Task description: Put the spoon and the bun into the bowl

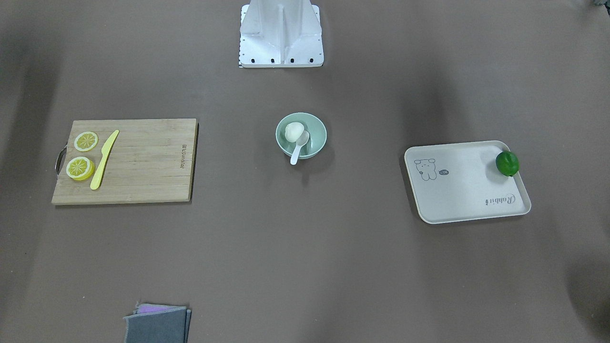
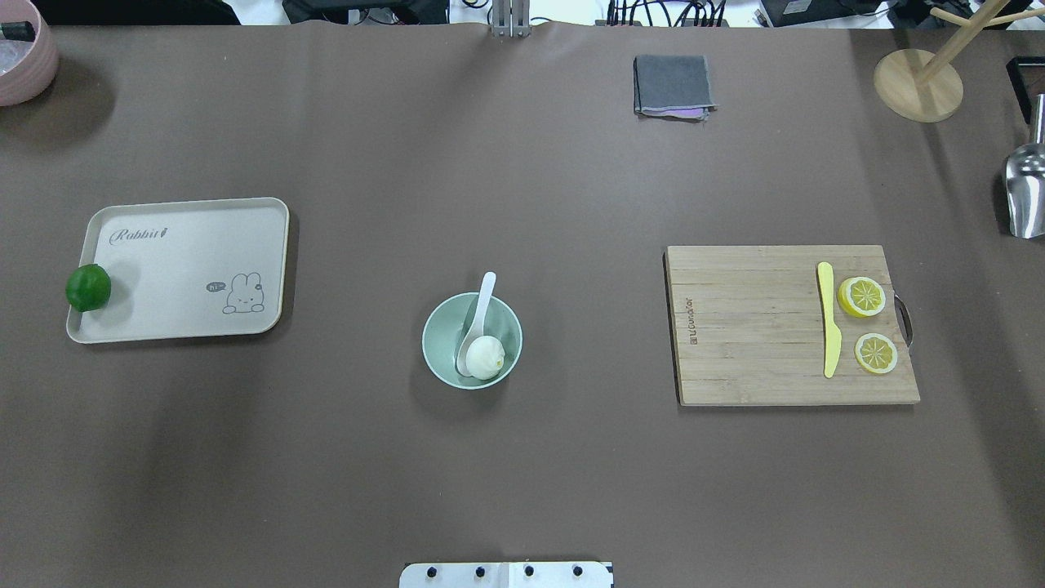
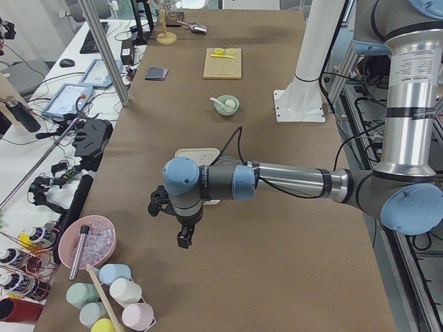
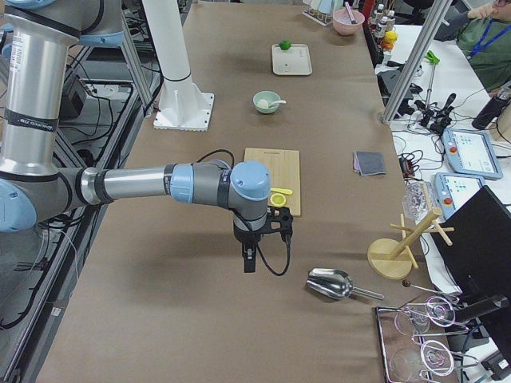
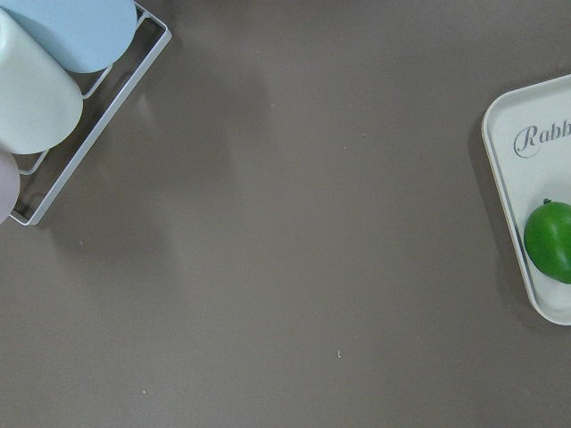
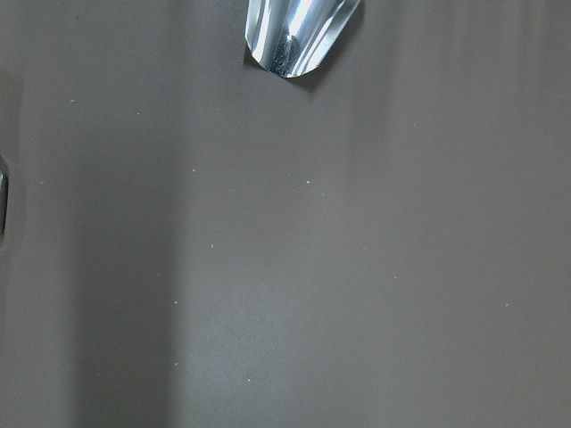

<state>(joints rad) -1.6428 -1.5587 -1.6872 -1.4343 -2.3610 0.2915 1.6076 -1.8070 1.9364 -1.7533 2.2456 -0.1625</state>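
Note:
The pale mint-green bowl [image 2: 433, 343] stands at the table's middle, also in the front view [image 1: 318, 127]. The white bun [image 2: 484, 357] lies inside it. The white spoon [image 2: 482, 298] has its scoop in the bowl beside the bun, and its handle sticks out over the rim [image 1: 295, 157]. My left gripper [image 3: 181, 238] hangs over the table's left end, far from the bowl. My right gripper [image 4: 250, 259] hangs over the right end, beyond the cutting board. Both show only in the side views, so I cannot tell whether they are open or shut.
A wooden cutting board [image 2: 751, 327] with two lemon slices and a yellow knife [image 2: 828, 318] lies right of the bowl. A cream tray [image 2: 180, 269] with a green lime [image 2: 88, 287] lies left. A folded cloth [image 2: 671, 85], metal scoop [image 2: 1024, 192] and cup rack [image 5: 53, 80] sit at the edges.

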